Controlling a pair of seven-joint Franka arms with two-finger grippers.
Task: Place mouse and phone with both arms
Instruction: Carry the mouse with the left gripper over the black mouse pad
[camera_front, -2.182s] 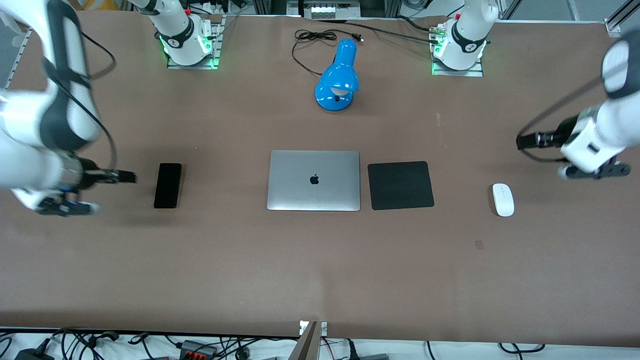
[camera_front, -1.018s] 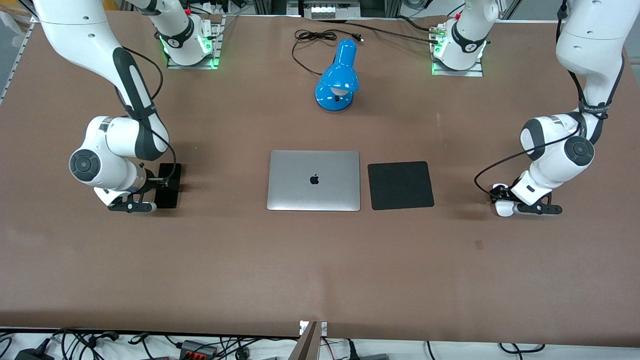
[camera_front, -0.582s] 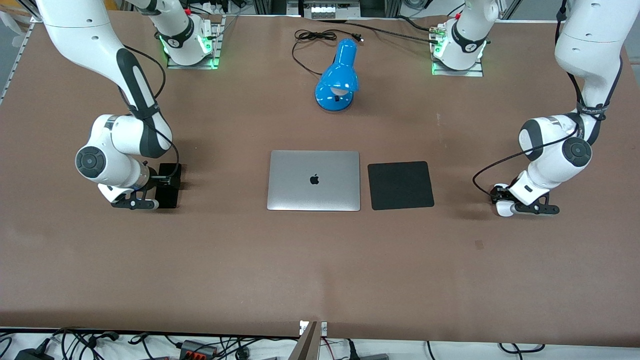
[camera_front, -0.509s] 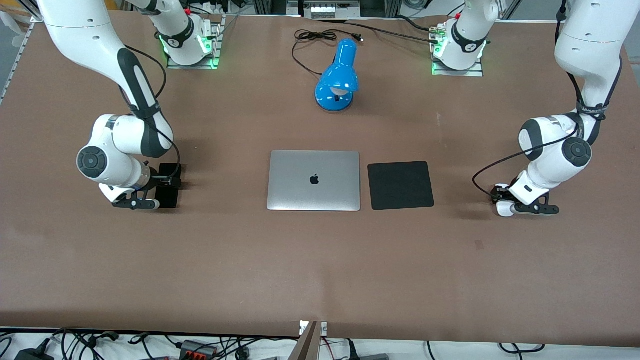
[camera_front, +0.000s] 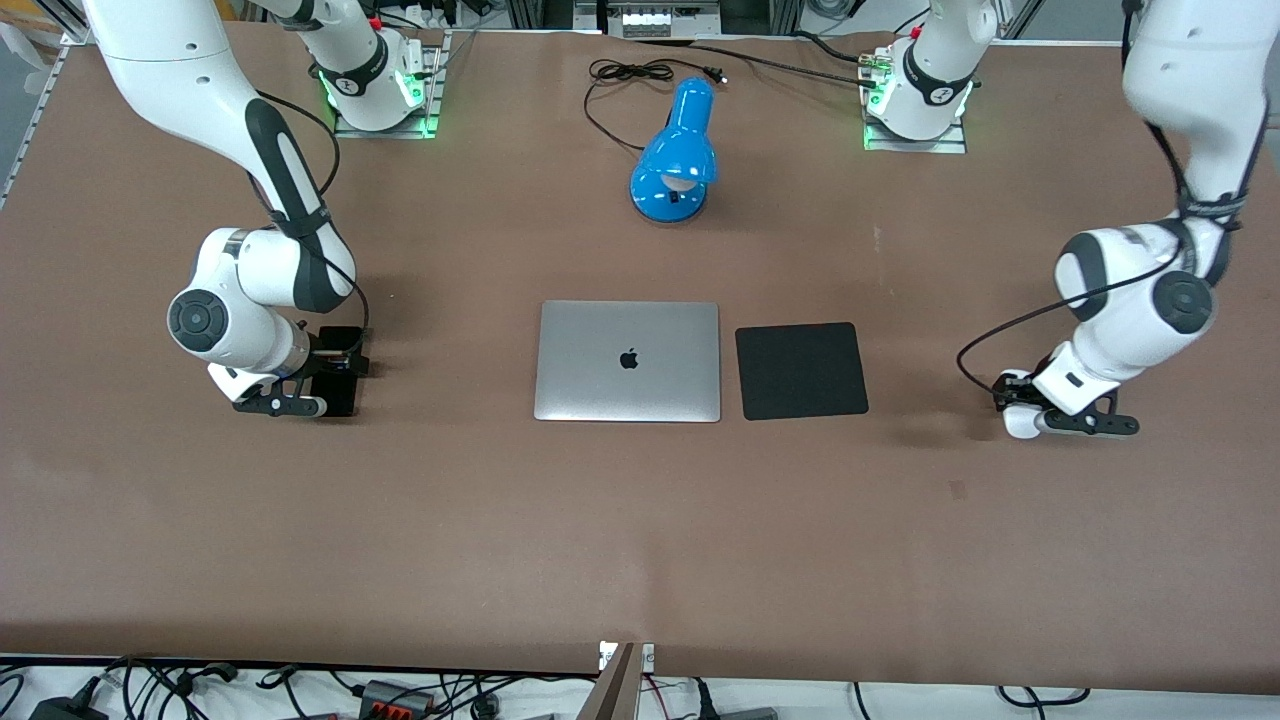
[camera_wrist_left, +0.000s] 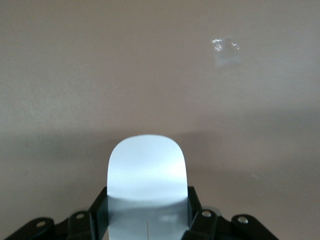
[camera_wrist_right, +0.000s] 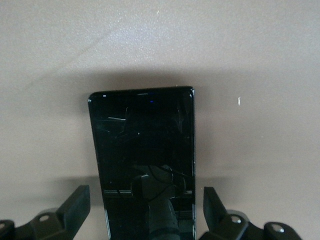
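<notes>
The white mouse (camera_front: 1019, 426) is near the left arm's end of the table. My left gripper (camera_front: 1027, 402) is down around it. In the left wrist view the black fingers (camera_wrist_left: 99, 199) press both sides of the mouse (camera_wrist_left: 146, 167), whose rounded end sticks out past them. The black phone (camera_front: 342, 398) lies flat near the right arm's end. My right gripper (camera_front: 325, 376) is low over it. In the right wrist view the fingers (camera_wrist_right: 80, 202) stand on either side of the phone (camera_wrist_right: 142, 145) with a gap on each side.
A closed silver laptop (camera_front: 627, 360) lies mid-table with a square black mouse pad (camera_front: 800, 370) beside it, toward the left arm's end. A blue desk lamp (camera_front: 677, 155) and its black cable (camera_front: 625, 75) lie farther from the camera. A small tape patch (camera_front: 958, 488) is on the table.
Both arms swung in from the table ends and came down on the phone and the mouse. In the last half second the left gripper and the mouse shifted slightly toward the left arm's end.
</notes>
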